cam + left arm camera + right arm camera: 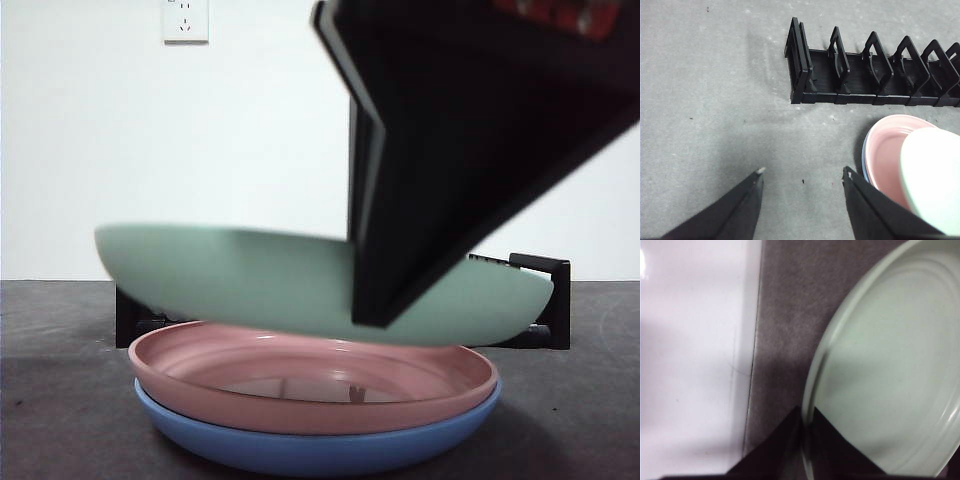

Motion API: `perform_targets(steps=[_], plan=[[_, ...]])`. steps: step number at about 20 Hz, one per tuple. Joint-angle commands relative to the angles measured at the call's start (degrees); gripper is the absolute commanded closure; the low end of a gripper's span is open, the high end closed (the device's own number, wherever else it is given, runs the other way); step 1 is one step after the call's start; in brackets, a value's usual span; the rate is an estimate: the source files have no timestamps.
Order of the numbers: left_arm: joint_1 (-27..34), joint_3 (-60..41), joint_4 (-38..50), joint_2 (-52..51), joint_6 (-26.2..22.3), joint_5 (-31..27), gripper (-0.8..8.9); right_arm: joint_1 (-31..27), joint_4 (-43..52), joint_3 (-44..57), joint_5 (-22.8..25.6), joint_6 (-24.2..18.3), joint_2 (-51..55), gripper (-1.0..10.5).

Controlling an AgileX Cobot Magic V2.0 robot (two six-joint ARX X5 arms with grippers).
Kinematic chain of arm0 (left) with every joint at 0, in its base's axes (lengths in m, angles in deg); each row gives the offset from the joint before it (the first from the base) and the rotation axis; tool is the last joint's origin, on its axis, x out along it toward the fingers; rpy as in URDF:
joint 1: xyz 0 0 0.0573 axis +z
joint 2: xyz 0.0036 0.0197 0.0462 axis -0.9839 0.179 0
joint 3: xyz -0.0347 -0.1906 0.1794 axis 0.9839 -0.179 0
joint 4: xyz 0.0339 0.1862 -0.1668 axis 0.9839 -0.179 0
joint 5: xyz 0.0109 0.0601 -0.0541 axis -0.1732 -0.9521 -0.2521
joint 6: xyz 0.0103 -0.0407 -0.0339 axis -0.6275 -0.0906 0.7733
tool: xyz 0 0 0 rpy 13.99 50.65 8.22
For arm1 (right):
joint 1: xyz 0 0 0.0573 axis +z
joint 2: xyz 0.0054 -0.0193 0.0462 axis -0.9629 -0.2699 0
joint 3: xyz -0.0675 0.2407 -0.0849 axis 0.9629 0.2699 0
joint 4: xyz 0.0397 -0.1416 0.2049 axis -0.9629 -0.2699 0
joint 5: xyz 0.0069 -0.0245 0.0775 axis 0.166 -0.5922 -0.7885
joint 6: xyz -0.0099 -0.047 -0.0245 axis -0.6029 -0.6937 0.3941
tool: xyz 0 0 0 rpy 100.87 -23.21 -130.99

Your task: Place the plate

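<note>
A pale green plate (260, 280) hangs tilted just above a pink plate (300, 375) that is stacked on a blue plate (300, 450). My right gripper (375, 310) is shut on the green plate's rim; the right wrist view shows its jaws (804, 425) pinching the rim of the green plate (890, 370). My left gripper (802, 175) is open and empty over bare table, beside the pink plate (885, 150) and the green plate (932, 175). A black dish rack (875, 75) lies beyond the stack.
The black rack (545, 300) shows behind the plates in the front view, with several upright dividers. A white wall with a socket (185, 20) stands behind the grey table (60, 400).
</note>
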Motion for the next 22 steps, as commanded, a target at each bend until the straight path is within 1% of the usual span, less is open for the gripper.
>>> perform_targets(steps=[1, 4, 10, 12, 14, 19, 22], plan=[[-0.2, 0.6, 0.3, 0.2, 0.0, -0.3, 5.64, 0.2, 0.4, -1.2, 0.4, -4.2, -2.3, 9.3], [-0.2, 0.6, 0.3, 0.2, 0.0, -0.3, 5.64, -0.8, 0.9, -1.2, 0.3, -4.9, -3.8, 9.3], [-0.2, 0.6, 0.3, 0.2, -0.2, -0.3, 5.64, -2.3, 2.1, -1.2, -1.6, -8.8, -4.2, 9.3], [-0.2, 0.6, 0.3, 0.2, -0.2, -0.3, 5.64, -2.6, 2.3, -1.2, -1.7, -9.6, -4.2, 8.9], [-0.2, 0.6, 0.2, 0.2, -0.2, -0.3, 5.64, -2.6, 2.3, -1.2, -1.7, -9.8, -4.2, 8.5], [-0.2, 0.6, 0.1, 0.2, -0.2, -0.3, 5.64, -2.6, 2.3, -1.2, -1.7, -9.8, -4.2, 8.4], [-0.2, 0.6, 0.2, 0.2, -0.2, -0.3, 5.64, -2.6, 2.4, -1.3, -1.7, -9.6, -4.2, 7.9]])
